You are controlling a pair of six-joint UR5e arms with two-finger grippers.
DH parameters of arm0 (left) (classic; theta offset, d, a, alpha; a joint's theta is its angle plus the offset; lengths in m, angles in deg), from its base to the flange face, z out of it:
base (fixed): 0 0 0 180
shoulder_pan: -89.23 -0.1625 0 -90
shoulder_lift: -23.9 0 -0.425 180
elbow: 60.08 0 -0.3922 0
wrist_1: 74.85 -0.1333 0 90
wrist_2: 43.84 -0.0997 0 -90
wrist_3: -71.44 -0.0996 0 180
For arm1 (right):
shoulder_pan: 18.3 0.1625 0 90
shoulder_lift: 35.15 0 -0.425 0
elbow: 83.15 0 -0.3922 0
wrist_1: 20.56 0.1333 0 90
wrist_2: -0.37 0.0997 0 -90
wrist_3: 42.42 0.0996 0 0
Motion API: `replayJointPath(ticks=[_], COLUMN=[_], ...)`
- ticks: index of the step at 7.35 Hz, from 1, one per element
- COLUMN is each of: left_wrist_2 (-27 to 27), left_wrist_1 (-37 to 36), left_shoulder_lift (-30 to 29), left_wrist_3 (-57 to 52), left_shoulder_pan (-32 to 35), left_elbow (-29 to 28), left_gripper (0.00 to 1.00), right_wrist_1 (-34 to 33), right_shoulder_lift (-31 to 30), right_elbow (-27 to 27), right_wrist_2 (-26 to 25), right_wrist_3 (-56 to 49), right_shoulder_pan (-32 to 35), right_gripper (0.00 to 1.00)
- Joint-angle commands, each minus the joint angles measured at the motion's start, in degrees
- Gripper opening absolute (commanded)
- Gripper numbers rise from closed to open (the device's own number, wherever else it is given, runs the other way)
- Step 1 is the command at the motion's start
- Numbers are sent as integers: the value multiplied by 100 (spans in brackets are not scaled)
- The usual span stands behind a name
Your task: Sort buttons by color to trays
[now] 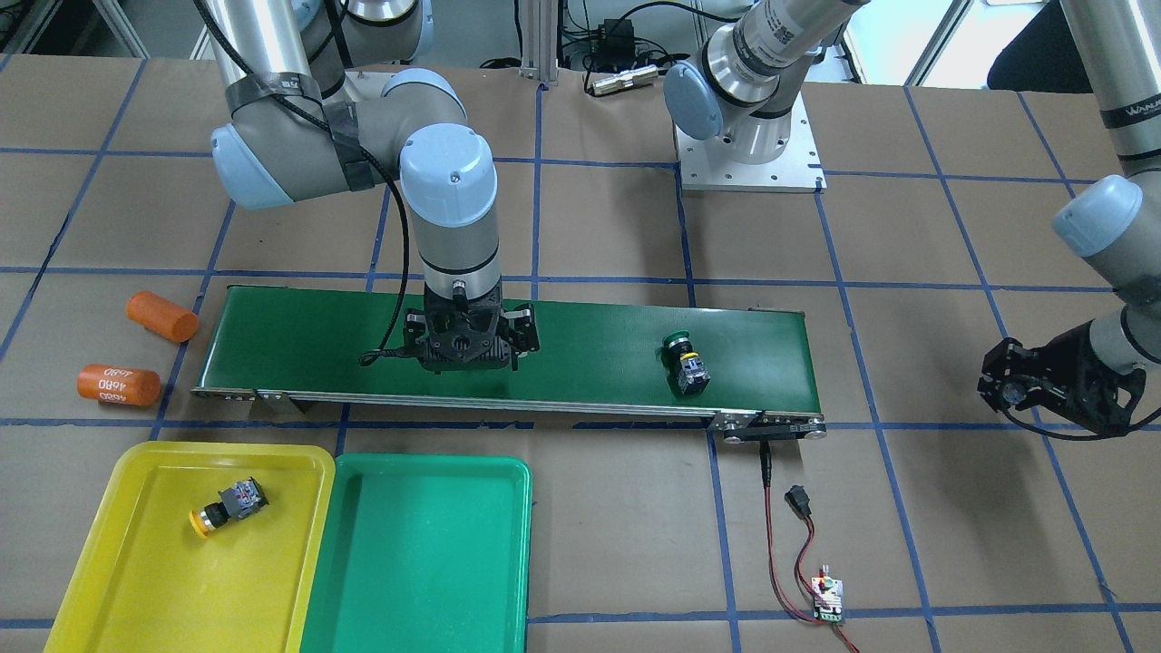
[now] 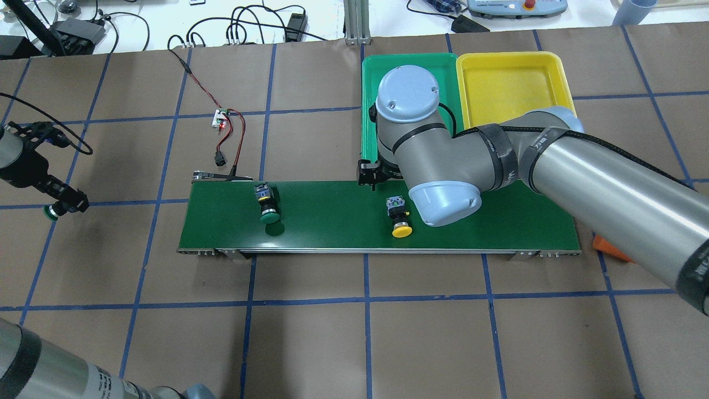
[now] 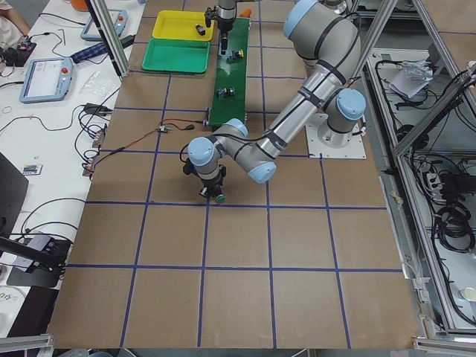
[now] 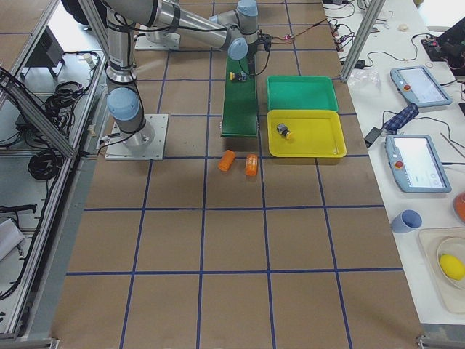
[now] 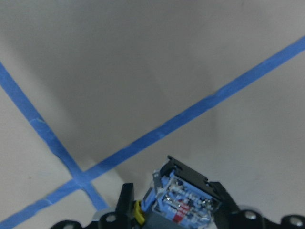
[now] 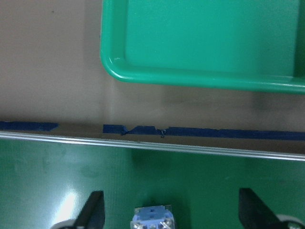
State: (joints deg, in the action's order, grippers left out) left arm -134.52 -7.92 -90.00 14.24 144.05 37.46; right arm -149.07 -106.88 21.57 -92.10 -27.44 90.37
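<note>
Right end effector (image 1: 467, 354): vertical above belt (image 1: 590, 349), fingers apart over yellow button (image 2: 400, 218). Left end effector (image 2: 62, 204): off-belt, clamping green button (image 2: 51, 211).

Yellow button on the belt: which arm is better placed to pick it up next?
Right. The right arm holds its jaws open over the yellow button on the belt. The left arm is far off the belt, jaws shut on a green button.

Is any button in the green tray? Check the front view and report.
No: the green tray shows only bare floor; the yellow-capped button lies in the yellow tray.
</note>
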Motion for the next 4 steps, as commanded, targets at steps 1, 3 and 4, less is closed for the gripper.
replayJointPath(ticks=[1, 3, 4], left_wrist_2=[173, 226, 244], left_wrist_1=[356, 304, 225], left_shoulder_lift=[560, 789, 904], left_wrist_3=[2832, 5471, 6092], left_shoulder_pan=[1314, 2432, 2733], left_elbow=[107, 352, 545], left_gripper=[0, 0, 0], right_wrist_1=[45, 151, 151], right_shoulder_lift=[54, 11, 19], right_elbow=[92, 311, 338], right_wrist_2=[-192, -201, -201], right_wrist_3=[-4, 40, 101], right_shoulder_pan=[5, 5, -4], right_gripper=[100, 100, 100])
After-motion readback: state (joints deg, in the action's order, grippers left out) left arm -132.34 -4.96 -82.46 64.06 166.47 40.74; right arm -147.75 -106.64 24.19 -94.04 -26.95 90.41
